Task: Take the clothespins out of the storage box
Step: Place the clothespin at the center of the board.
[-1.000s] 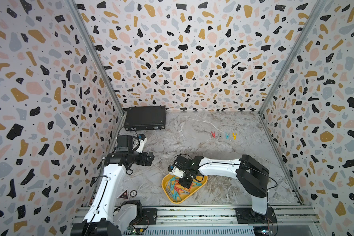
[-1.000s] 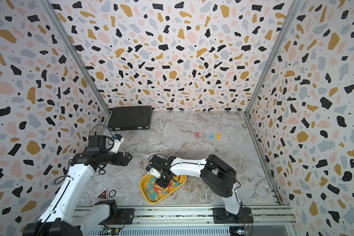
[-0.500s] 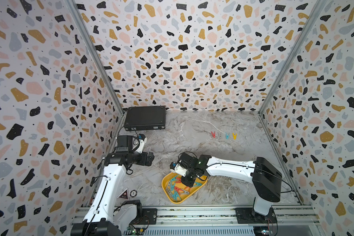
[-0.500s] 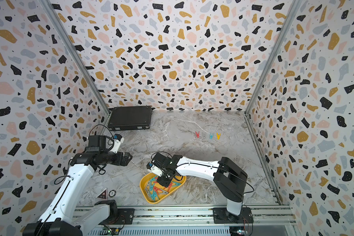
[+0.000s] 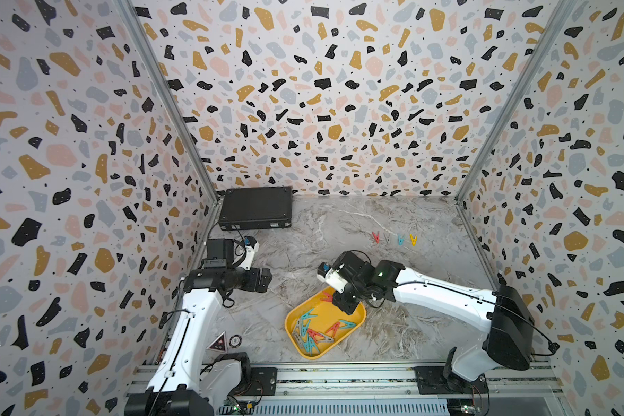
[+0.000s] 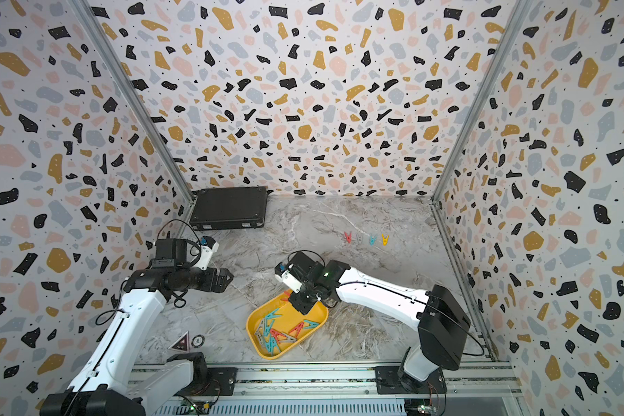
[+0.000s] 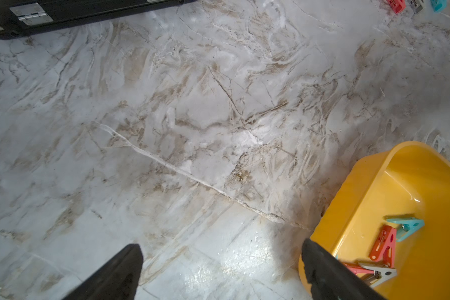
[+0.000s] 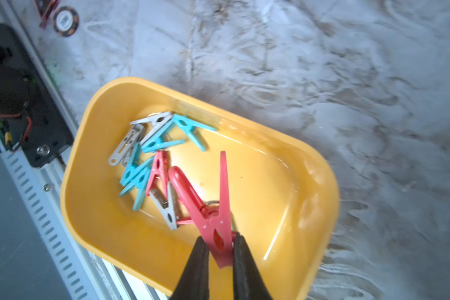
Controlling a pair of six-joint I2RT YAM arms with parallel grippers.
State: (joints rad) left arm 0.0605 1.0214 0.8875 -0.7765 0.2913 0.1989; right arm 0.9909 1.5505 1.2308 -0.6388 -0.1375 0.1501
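Note:
The yellow storage box [image 5: 292, 326] [image 6: 252, 326] lies on the marble table at the front middle. Several teal, red and grey clothespins [image 5: 314, 333] [image 6: 275, 335] [image 8: 151, 145] are piled at its near end. My right gripper [image 5: 342, 306] [image 8: 220, 241] hangs over the box's far end, shut on a red clothespin [image 8: 213, 213] whose legs spread out beyond the fingers. My left gripper [image 5: 265, 281] [image 7: 220, 249] is open and holds nothing, above bare table left of the box [image 7: 361, 194]. Several more clothespins [image 5: 393, 238] [image 6: 366, 238] stand in a row at the far right.
A flat black case [image 5: 255, 208] [image 6: 229, 208] lies in the far left corner. A triangular sticker [image 5: 219, 342] and a round token [image 5: 234, 339] sit near the left arm's base. Patterned walls close in three sides, and a metal rail [image 5: 339, 378] runs along the front.
The right arm's elbow has swung out to the right. Its gripper has shifted slightly toward the box's far end with the red clothespin. The left arm has not moved.

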